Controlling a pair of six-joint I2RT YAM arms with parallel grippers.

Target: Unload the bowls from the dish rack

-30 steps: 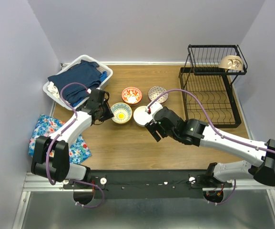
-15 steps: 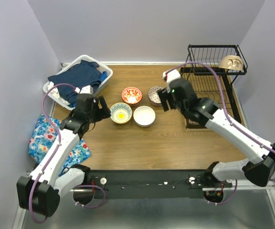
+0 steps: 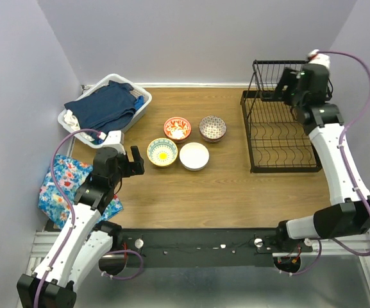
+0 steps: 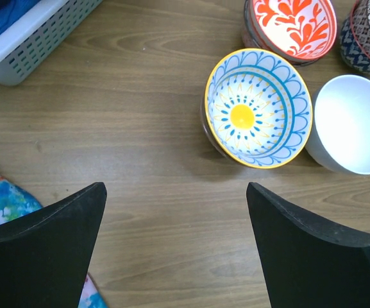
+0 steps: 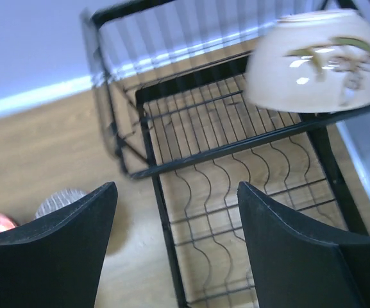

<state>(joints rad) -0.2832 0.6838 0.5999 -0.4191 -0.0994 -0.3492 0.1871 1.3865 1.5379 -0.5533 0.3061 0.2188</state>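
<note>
The black wire dish rack [image 3: 284,171] stands at the right. My right gripper [image 3: 287,86] hovers open at its upper tier. In the right wrist view a beige bowl [image 5: 316,61] rests on the top tier's bar [image 5: 236,146], up and right of my open right gripper [image 5: 178,192]; the arm hides that bowl from above. Several bowls sit on the table: red-orange floral [image 3: 177,128], dark patterned [image 3: 212,127], yellow-and-blue [image 3: 162,152], white [image 3: 193,156]. My left gripper [image 3: 133,160] is open and empty just left of the yellow-and-blue bowl [image 4: 258,108], clear of it.
A white laundry basket [image 3: 147,99] with dark blue clothes stands at the back left. A floral cloth [image 3: 59,183] lies at the table's left edge, beside my left arm. The rack's lower tier [image 5: 223,212] holds nothing that I can see.
My left gripper opened, let go of the yellow-and-blue bowl and drew back toward the near left. My right arm swung from the white bowl up to the rack's top tier.
</note>
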